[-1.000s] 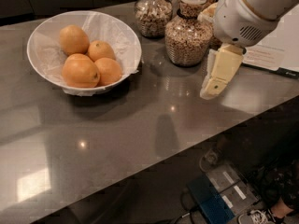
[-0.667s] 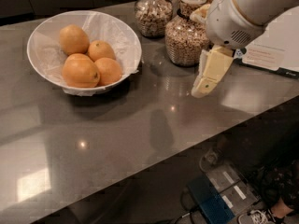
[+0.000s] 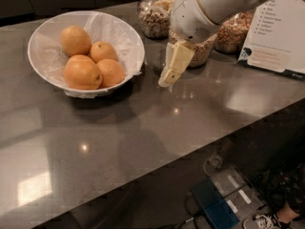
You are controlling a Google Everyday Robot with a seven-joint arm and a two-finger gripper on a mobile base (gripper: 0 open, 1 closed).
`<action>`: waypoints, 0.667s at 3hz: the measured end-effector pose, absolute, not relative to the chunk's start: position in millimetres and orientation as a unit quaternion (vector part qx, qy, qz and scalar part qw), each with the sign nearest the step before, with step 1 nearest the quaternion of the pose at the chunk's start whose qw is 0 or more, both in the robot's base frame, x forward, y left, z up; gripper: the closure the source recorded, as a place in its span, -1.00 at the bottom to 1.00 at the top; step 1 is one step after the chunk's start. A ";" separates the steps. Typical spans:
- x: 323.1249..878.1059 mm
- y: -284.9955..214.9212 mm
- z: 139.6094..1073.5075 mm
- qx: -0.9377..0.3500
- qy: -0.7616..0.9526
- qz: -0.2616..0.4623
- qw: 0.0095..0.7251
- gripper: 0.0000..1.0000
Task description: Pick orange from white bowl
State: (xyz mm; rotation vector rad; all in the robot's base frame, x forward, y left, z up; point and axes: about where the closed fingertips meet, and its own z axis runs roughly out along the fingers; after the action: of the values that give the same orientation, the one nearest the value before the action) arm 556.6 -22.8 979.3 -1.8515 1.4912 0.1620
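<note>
The white bowl [image 3: 44, 38] with a crinkled paper lining sits at the back left of the grey counter. It holds several oranges: one at the back left [image 3: 75, 40], a smaller one in the middle [image 3: 104, 51], a big one at the front left [image 3: 82, 74] and one at the front right [image 3: 112, 72]. My gripper [image 3: 167, 78] hangs from the white arm just right of the bowl, above the counter, with its cream fingers [image 3: 175, 63] pointing down and left. It holds nothing.
Glass jars of cereal [image 3: 155, 18] stand behind the gripper, one [image 3: 202, 49] partly hidden by the arm. A printed card [image 3: 279, 35] stands at the back right. The counter's front edge [image 3: 200, 149] runs diagonally; cables and boxes [image 3: 224, 199] lie on the floor below.
The arm and gripper have moved left, from in front of the jars toward the bowl. The bowl and oranges have not moved on the counter.
</note>
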 end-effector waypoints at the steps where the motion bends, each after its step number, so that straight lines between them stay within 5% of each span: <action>1: 565.4 18.7 982.6 -0.748 0.533 0.094 0.385 -1.00; 2: 569.6 54.8 985.7 -0.771 0.489 0.118 0.390 -1.00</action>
State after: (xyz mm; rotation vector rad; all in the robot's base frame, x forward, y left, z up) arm 569.6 54.8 985.7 -1.9597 1.2422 0.3006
